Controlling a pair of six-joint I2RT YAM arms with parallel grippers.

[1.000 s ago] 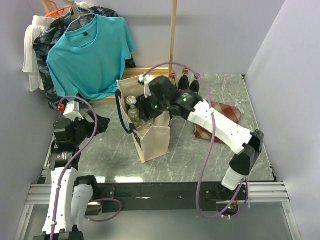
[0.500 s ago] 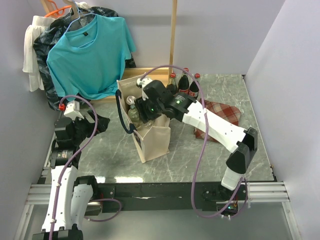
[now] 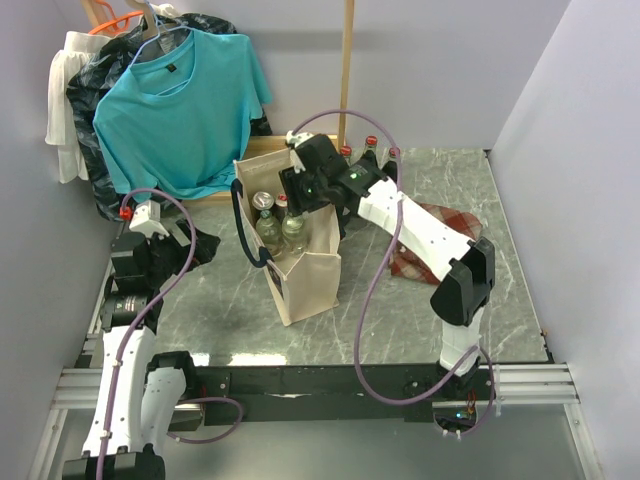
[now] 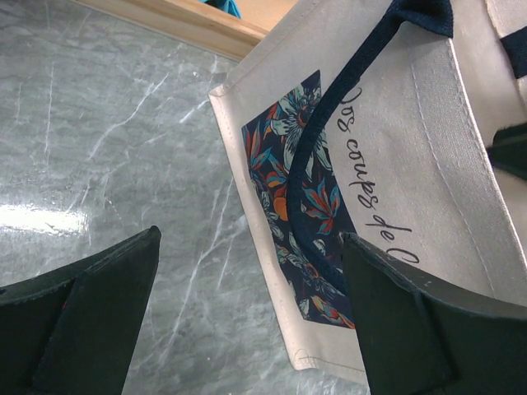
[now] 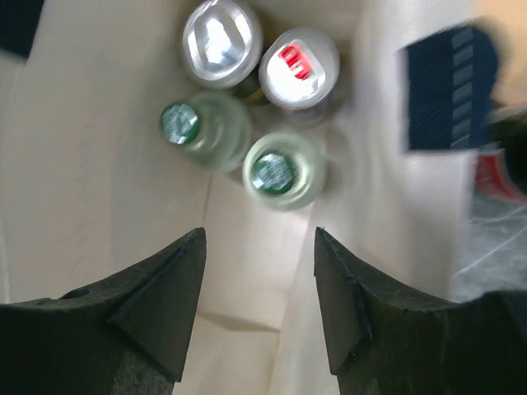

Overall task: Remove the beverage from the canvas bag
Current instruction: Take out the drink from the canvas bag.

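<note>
The cream canvas bag [image 3: 305, 275] with navy handles stands open mid-table. It holds two clear green-capped bottles [image 3: 268, 228] and two silver-topped cans [image 3: 262, 201]. My right gripper [image 3: 303, 190] hovers over the bag's far rim, open and empty. Its wrist view looks down into the bag [image 5: 99, 123] at the two bottles [image 5: 273, 171] and two cans [image 5: 221, 41], with the open gripper [image 5: 259, 239] above them, touching nothing. My left gripper [image 3: 203, 248] is open and empty to the left of the bag. Its wrist view shows the gripper [image 4: 251, 237] facing the bag's printed side [image 4: 428, 164].
A red-and-white plaid cloth bag [image 3: 445, 235] lies right of the canvas bag. Dark red-capped bottles [image 3: 370, 158] stand at the back by a wooden rack [image 3: 348, 70]. A teal shirt [image 3: 180, 100] hangs at the back left. Walls close both sides.
My right gripper has moved from over the bag's mouth back toward its far rim, uncovering the bottles and cans. The left arm has barely moved.
</note>
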